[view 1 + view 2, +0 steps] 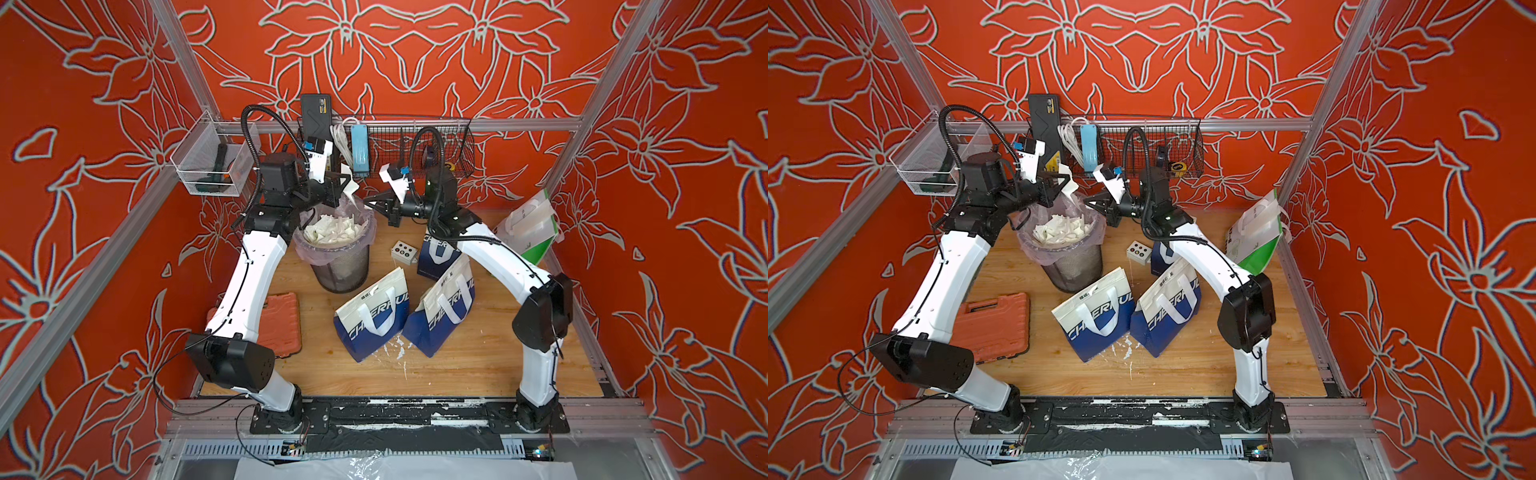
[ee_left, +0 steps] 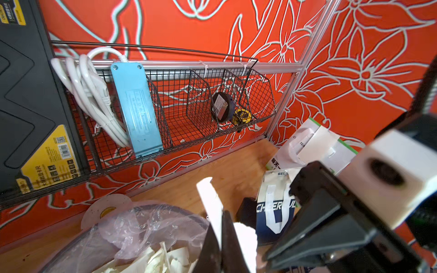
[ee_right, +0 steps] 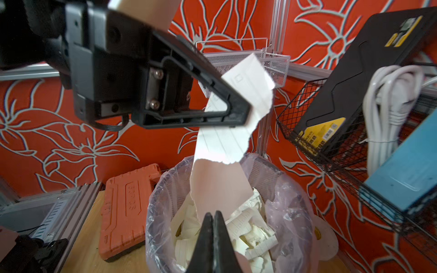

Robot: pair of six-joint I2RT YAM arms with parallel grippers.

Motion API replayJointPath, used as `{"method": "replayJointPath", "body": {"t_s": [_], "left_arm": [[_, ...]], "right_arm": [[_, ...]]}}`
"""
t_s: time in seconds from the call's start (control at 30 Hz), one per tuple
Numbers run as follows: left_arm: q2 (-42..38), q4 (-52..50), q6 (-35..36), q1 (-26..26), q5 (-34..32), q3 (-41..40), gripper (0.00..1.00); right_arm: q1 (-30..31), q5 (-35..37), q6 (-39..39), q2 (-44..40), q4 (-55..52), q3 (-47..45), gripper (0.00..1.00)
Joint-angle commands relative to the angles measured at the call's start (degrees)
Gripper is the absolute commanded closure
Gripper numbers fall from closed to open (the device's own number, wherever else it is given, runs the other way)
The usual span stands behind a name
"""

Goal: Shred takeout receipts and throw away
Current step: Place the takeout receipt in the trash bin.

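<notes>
While both hover over the bin (image 1: pixel 340 270), left gripper (image 3: pixel 246 113) pinches a torn receipt (image 3: pixel 248 78); right gripper (image 3: pixel 214 218) clenched on its lower strip (image 3: pixel 220 184).

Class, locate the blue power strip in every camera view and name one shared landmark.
Top view: blue power strip in the wire basket on the back rail.
Top view: strip beside the white cable coil.
Left wrist: strip between the coil and the basket's dividers.
Right wrist: strip just past the coil, partly cut off.
Shared landmark: the cable coil.
</notes>
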Motion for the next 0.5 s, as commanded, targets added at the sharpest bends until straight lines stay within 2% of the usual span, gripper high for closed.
{"method": "replayJointPath", "body": {"t_s": [0.0, 0.13, 0.2, 0.23, 0.33, 0.47], "left_arm": [[-1.1, 3.6, -5.4, 0.3, -0.4, -0.7, 1.00], [-1.6, 3.1, -10.5, 0.9, -7.3, -2.2, 1.00], [-2.6, 4.5, -13.0, 1.0, -8.8, -4.4, 1.00], [-3.0, 5.0, -13.6, 1.0, -8.9, -5.3, 1.00], [-4.1, 5.8, -14.7, 1.0, -10.1, -7.5, 1.00], [-4.7, 6.3, -14.2, 1.5, -12.2, -8.3, 1.00]], "right_arm": [[1.7, 1.8, -0.3, 2.2, 0.9, 3.9, 0.93], [3.2, 4.7, -0.9, 5.9, 1.5, 6.5, 0.80], [3.7, 6.3, -1.4, 7.1, 2.1, 7.3, 0.66], [3.9, 7.0, -1.8, 7.4, 2.5, 7.3, 0.62], [4.5, 6.7, -3.3, 7.6, 3.5, 7.3, 0.55], [4.5, 2.5, 1.2, 7.6, 7.4, 5.6, 0.50]]}}
